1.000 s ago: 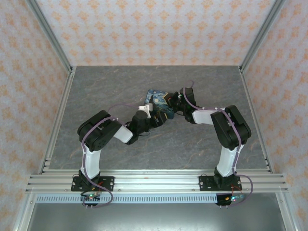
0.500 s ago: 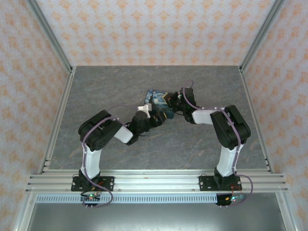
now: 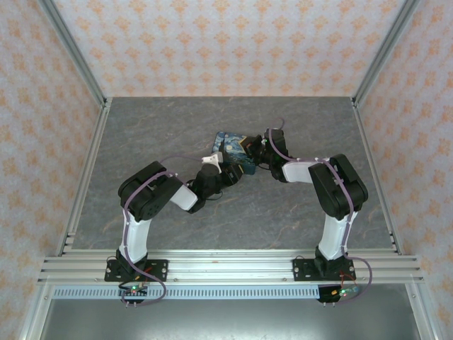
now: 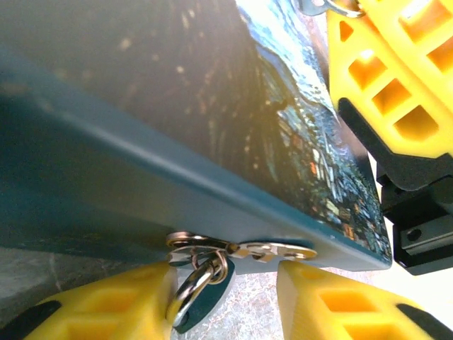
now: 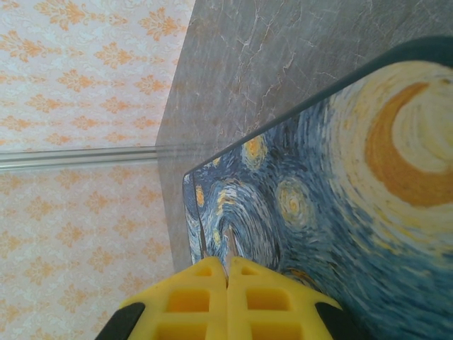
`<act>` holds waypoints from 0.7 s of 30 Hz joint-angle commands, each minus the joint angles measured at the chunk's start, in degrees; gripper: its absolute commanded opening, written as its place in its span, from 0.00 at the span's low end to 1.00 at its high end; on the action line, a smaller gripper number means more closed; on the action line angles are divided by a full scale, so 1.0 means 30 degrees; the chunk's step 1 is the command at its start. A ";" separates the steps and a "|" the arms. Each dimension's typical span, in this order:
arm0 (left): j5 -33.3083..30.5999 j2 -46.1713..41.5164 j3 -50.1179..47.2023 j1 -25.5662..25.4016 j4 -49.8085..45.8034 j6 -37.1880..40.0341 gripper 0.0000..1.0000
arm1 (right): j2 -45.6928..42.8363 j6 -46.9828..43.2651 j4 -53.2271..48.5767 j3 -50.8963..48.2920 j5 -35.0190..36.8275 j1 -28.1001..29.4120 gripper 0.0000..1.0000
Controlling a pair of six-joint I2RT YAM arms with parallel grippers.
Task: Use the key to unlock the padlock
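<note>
A metal latch lies flat along the lower edge of the painted box (image 4: pixel 212 106), its plate pointing toward the box's corner and the padlock (image 4: pixel 197 278) hanging off the other end. The left gripper (image 4: pixel 225 278) straddles it. One yellow finger is beside the padlock and the other just below the end of the latch plate, and the jaws stand apart with the padlock in the gap rather than pinched. The box is the only container here; it sits near the middle of the grey table (image 3: pixel 177 127), looks closed, and you cannot tell what is in it. On its swirling blue-and-yellow face the right gripper (image 5: pixel 227 273) is clenched, fingers pressed together, tips against the print near a seam. In the left wrist view a small piece of bright metal (image 4: pixel 322 6) shows at the top edge beside that gripper's finger, too cropped to identify.
</note>
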 commanded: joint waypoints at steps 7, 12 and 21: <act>-0.1422 0.0721 0.0277 -0.0108 -0.2211 0.0636 0.30 | 0.0722 0.0057 -0.0895 -0.0487 -0.0163 0.0093 0.00; -0.1640 0.0766 0.0604 -0.0140 -0.3117 0.0897 0.26 | 0.0758 0.0092 -0.0831 -0.0513 -0.0173 0.0088 0.00; -0.1761 0.0971 0.1122 -0.0172 -0.4134 0.1132 0.18 | 0.0809 0.0180 -0.0606 -0.0634 -0.0200 0.0091 0.00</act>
